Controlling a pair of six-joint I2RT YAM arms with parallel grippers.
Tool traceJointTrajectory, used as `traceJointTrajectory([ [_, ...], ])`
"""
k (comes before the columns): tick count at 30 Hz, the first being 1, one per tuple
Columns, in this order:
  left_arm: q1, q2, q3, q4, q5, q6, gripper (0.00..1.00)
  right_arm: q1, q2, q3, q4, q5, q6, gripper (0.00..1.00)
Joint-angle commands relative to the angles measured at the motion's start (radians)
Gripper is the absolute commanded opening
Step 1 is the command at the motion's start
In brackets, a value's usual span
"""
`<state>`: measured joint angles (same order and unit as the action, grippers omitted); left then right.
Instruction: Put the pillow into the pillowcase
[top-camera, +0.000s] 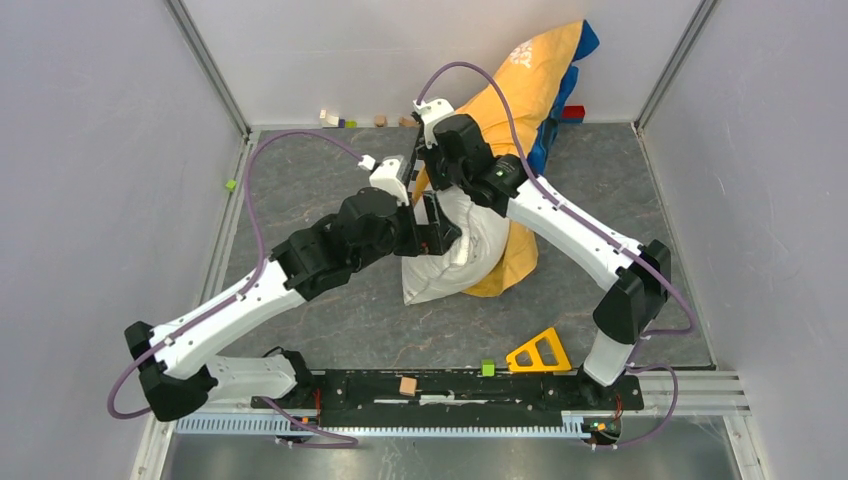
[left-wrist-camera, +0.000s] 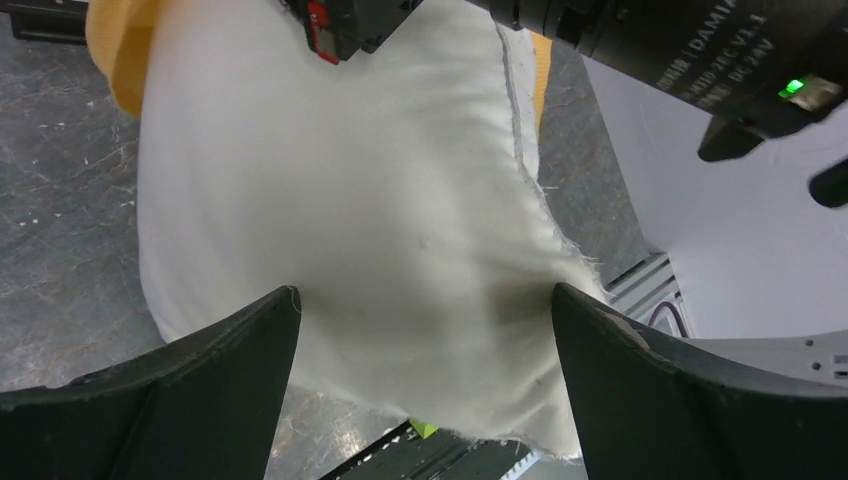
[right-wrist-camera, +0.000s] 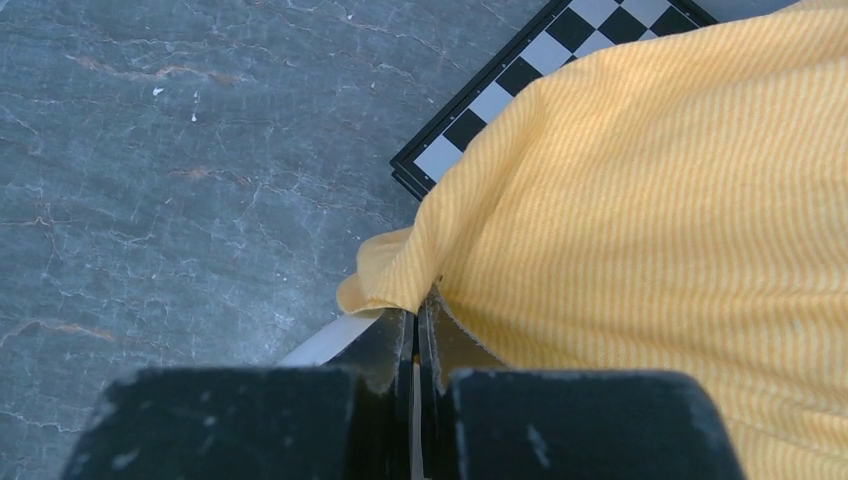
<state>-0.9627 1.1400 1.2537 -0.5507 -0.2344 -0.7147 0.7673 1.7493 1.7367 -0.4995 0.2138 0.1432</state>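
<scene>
The off-white pillow (top-camera: 455, 260) lies mid-table with its far end tucked under the orange-yellow pillowcase (top-camera: 525, 95), which drapes back toward the rear wall. In the left wrist view the pillow (left-wrist-camera: 350, 200) fills the frame, and my left gripper (left-wrist-camera: 425, 300) stands wide open around its near corner, with neither finger pressing the fabric. The left gripper (top-camera: 432, 235) sits at the pillow's left side. My right gripper (right-wrist-camera: 417, 312) is shut on the hem of the pillowcase (right-wrist-camera: 650, 200), holding it well above the table; in the top view the right gripper (top-camera: 424, 190) is at the case's mouth.
A blue cloth (top-camera: 560, 115) lies under the pillowcase by the back wall. A checkerboard (right-wrist-camera: 500, 90) lies flat beneath the case. A yellow triangle (top-camera: 538, 352), a green block (top-camera: 487, 368) and a wooden block (top-camera: 407, 386) sit near the front rail. Small blocks (top-camera: 350, 120) line the back edge.
</scene>
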Motion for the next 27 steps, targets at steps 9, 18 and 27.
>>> traceJointTrajectory([
  [9, 0.021, 0.194, -0.088, 0.081, -0.138, -0.024, 0.29, 0.009, -0.102, 0.04, -0.018, -0.011, 0.009, 0.14],
  [18, 0.158, 0.161, -0.248, 0.143, -0.031, -0.13, 0.03, 0.009, -0.331, -0.149, -0.036, 0.126, -0.035, 0.65],
  [27, 0.203, 0.156, -0.284, 0.172, 0.017, -0.144, 0.03, 0.007, -0.516, -0.445, -0.022, 0.314, -0.053, 0.63],
])
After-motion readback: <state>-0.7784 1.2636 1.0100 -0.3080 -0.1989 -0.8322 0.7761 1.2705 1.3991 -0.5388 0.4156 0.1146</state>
